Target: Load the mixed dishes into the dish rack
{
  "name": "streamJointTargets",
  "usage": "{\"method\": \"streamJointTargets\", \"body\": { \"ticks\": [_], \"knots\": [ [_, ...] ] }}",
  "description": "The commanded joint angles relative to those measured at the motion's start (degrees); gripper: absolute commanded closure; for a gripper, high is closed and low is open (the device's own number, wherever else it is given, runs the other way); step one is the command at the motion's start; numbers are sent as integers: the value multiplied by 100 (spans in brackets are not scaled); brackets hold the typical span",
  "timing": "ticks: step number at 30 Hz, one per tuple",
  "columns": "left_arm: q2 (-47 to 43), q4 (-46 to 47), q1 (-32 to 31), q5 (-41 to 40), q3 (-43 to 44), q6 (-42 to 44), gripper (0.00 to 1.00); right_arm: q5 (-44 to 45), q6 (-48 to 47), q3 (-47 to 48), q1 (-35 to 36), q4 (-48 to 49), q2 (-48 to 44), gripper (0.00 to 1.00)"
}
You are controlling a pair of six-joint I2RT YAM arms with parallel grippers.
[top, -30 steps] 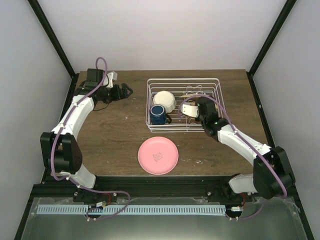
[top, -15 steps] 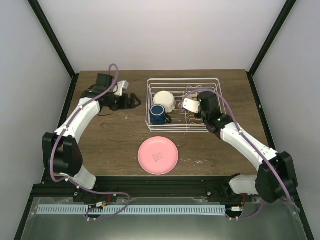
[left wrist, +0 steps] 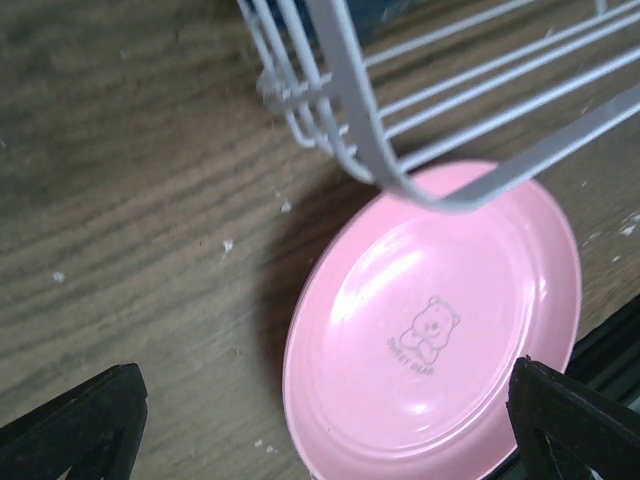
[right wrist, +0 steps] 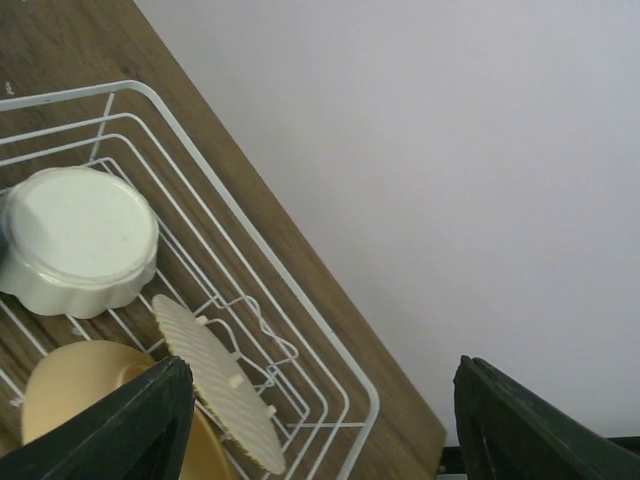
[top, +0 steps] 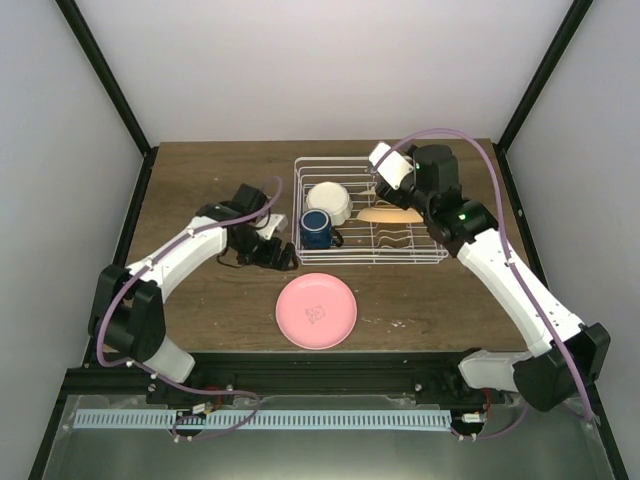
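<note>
1. The left gripper (top: 276, 256) hangs low over the table (top: 200, 300), just left of the dish rack's (top: 432, 172) near-left corner. Its fingers are spread wide and hold nothing.
2. The right gripper (top: 384, 166) is raised above the rack's far side, also spread apart and empty.
3. The only writing is on the pink plate (left wrist: 440, 320): a small bear drawing with faint letters under it that seem to read "SWEET BEAR".
4. In the left wrist view the rack's wire corner (left wrist: 350, 100) crosses in front of that plate's rim, and the frame cuts off the plate's lower edge.
5. In the right wrist view the orange plate (right wrist: 70, 390) is partly covered by a ribbed cream disc (right wrist: 215, 395). I cannot tell what the disc is.
6. Count:
   - Two plates. The pink one (top: 316, 310) lies flat on the table near the rack's front; the orange one (top: 390, 214) stands among the dividers.
   - One white scalloped bowl (top: 330, 203), in the rack.
   - One dark blue mug (top: 316, 228), in the rack.
</note>
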Motion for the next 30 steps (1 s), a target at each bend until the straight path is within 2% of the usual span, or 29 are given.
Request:
{"method": "streamJointTargets", "body": {
  "ticks": [1,7,20,25,30],
  "knots": [
    [-93,-166,-266,-488,-251,35,0,-255,769,402,40,-223,103,27],
    [214,-149,-611,-1114,-480,-126,0,-382,1288,781,40,-444,384,28],
    [1116,201,-1096,-1167,-414,-110,1,-463,1304,779,40,-668,372,36],
    [1388,155,-1310,-1230,-276,-118,13,-416,1222,758,40,-689,412,37],
    [1190,23,-1332,-1438,-327,-189,15,-346,1143,723,40,-699,429,37]
  ]
}}
